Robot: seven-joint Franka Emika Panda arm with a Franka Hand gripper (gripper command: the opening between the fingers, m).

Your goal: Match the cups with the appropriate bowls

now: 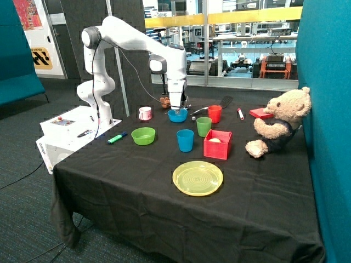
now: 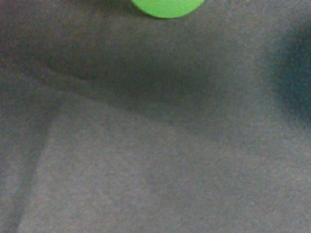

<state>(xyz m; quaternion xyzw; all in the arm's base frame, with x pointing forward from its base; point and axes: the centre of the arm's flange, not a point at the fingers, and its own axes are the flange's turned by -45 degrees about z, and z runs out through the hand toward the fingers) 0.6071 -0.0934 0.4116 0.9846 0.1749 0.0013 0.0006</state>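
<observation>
you are looking at a task that seems barely begun: neither cup is sitting in a bowl yet. the gripper (image 1: 177, 109) is hanging over the counter, the blue bowl (image 1: 177, 115) is at the back of the counter (image 1: 137, 186), and you cannot tell from either view whether the gripper is released or clenched on the rim. the green bowl (image 1: 143, 136) is sitting apart, nearer the front, with the pink-white mug (image 1: 145, 113) behind it. the blue cup (image 1: 185, 140) is standing upright beside the red box (image 1: 218, 144), and the green cup (image 1: 203, 126) is standing just behind it, next to the red cup (image 1: 215, 114). the wrist view is showing you mostly dark cloth and a sliver of something green (image 2: 166, 7) at one edge. both pairings are still waiting for you.
</observation>
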